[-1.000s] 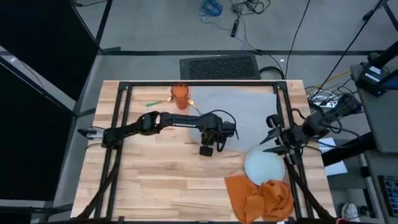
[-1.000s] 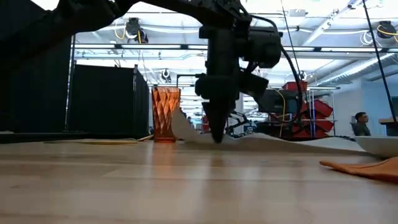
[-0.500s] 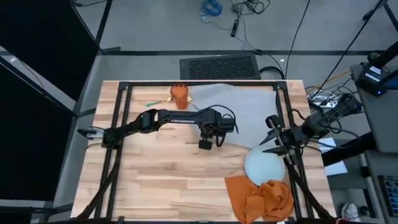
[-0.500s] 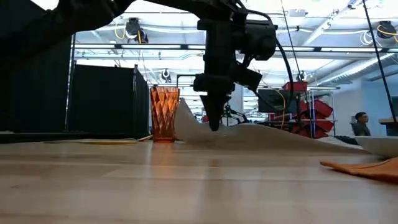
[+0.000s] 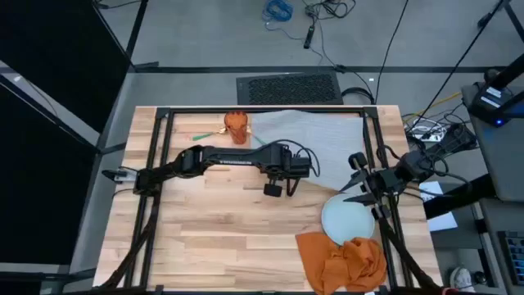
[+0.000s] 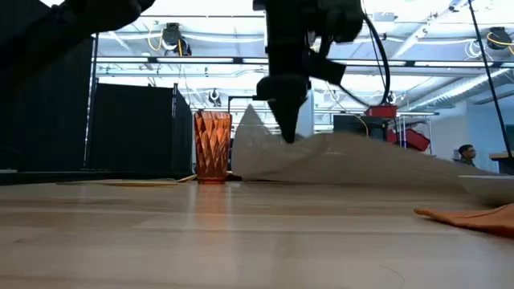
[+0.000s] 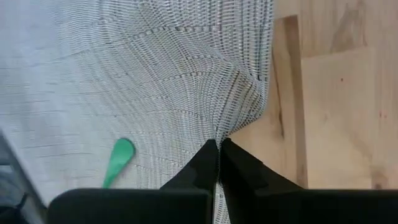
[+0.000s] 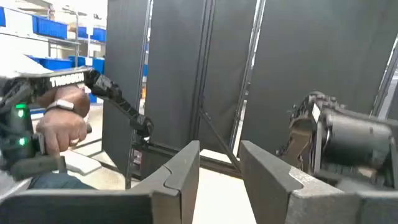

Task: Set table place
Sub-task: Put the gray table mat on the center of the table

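Your left end effector (image 5: pixel 273 189) sat near the centre of the counter (image 5: pixel 213 238), fingers pinched narrow on one corner of the single grey mat (image 5: pixel 327 143). In the low view that corner was lifted clear of the wood, with the cloth sloping down from the end effector (image 6: pixel 287 135) to the counter. The wrist view showed the weave (image 7: pixel 155 81) bunched into the closed fingertips (image 7: pixel 208 158).

The mat lay toward 1 o'clock on the counter. One orange glass (image 5: pixel 237 125) stood at 12 o'clock, just beside the mat's edge. One pale plate (image 5: pixel 348 218) sat at 4 o'clock, and one orange napkin (image 5: pixel 342 259) lay crumpled at 5 o'clock, touching the plate.

Your right end effector (image 5: pixel 360 184) waited at 3 o'clock, near the plate, its fingers (image 8: pixel 186 165) parted with a narrow gap.
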Tool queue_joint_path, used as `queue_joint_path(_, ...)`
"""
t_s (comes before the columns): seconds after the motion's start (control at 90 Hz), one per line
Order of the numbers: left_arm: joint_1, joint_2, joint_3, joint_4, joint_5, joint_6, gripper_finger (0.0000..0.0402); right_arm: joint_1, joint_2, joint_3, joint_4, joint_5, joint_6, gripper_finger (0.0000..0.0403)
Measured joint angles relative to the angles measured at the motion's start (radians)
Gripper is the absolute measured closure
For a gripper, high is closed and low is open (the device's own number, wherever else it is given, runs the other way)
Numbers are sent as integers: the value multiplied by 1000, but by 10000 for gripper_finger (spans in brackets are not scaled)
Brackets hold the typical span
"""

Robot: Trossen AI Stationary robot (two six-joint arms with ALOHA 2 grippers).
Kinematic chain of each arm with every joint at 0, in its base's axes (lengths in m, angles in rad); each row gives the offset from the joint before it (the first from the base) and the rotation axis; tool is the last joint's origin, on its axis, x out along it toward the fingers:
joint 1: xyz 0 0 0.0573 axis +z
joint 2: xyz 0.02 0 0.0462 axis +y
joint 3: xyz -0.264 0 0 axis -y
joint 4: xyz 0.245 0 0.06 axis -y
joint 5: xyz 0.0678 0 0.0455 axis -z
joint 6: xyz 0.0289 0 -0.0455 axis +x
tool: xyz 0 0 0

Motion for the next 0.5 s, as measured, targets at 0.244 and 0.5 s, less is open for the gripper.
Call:
queue_joint_path(0.244, 34, -96, 0, 8, -28, -2, 402, -2, 25, 0, 5, 5, 6, 300)
queue_joint_path(0.5, 39, -184, 0, 6, -78, 23, 402, -2, 27, 0, 12, 11, 2, 300)
